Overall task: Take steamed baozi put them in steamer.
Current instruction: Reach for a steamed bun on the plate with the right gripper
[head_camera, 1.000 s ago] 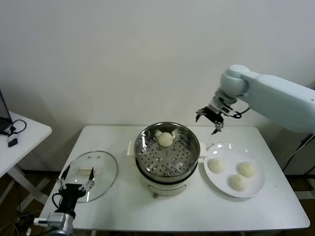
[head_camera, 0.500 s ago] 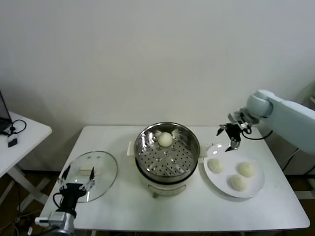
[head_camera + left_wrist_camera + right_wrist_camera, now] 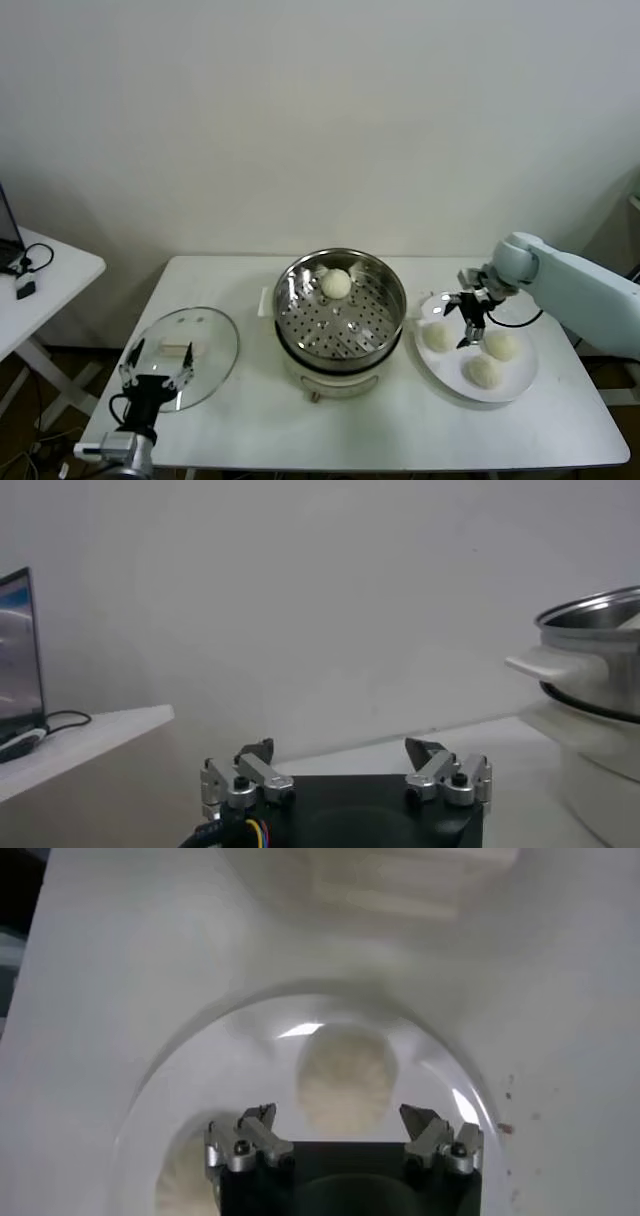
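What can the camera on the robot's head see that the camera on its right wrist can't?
Only the head view shows the steamer with one bun inside, the glass lid, the left gripper parked open at the table's near left corner, and a third bun on the plate.

Only the right wrist view shows a close look straight down between the open fingers.

Both show the right gripper, open and empty, above the white plate with its buns.
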You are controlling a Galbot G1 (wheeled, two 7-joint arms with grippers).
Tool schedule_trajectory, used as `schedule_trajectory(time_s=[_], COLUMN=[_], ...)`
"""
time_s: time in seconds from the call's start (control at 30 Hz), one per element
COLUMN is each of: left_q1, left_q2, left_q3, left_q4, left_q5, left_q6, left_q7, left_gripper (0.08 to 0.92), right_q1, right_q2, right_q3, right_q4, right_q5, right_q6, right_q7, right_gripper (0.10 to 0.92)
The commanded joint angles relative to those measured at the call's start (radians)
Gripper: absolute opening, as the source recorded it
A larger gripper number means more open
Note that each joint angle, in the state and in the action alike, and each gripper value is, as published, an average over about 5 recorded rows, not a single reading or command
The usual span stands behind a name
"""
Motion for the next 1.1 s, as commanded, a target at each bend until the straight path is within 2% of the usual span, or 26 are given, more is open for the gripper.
schedule_trajectory(time_s=[0.03, 0.67, 0.77, 0.93, 1.1], left_q1=[0.0, -0.006, -0.006, -0.004, -0.003], left_q2=[-0.007, -0.009, -0.01, -0.011, -0.011], left_q3=[0.006, 0.011, 0.012, 0.011, 0.01], left_q4=[0.003, 0.011, 0.011, 0.013, 0.011], left_q5=[0.007, 0.01, 0.01, 0.01, 0.01], left_q6=[-0.001, -0.001, -0.001, -0.002, -0.002], left_q7=[0.0, -0.001, -0.001, 0.0, 0.0], left_gripper=[0.823, 0.823, 0.823, 0.823, 0.823], right_q1=[-0.08, -0.077, -0.075, -0.073, -0.067], right_q2=[0.034, 0.085, 0.084, 0.083, 0.077], right_q3=[0.059, 0.083, 0.085, 0.089, 0.095], right_q4=[-0.05, -0.106, -0.112, -0.116, -0.111], right_q5=[-0.019, -0.03, -0.029, -0.026, -0.001], right_q6=[-0.016, -0.014, -0.012, -0.011, -0.014], right_q7=[0.026, 0.013, 0.006, 0.004, 0.006], right_gripper=[0.823, 0.821, 0.784, 0.653, 0.601])
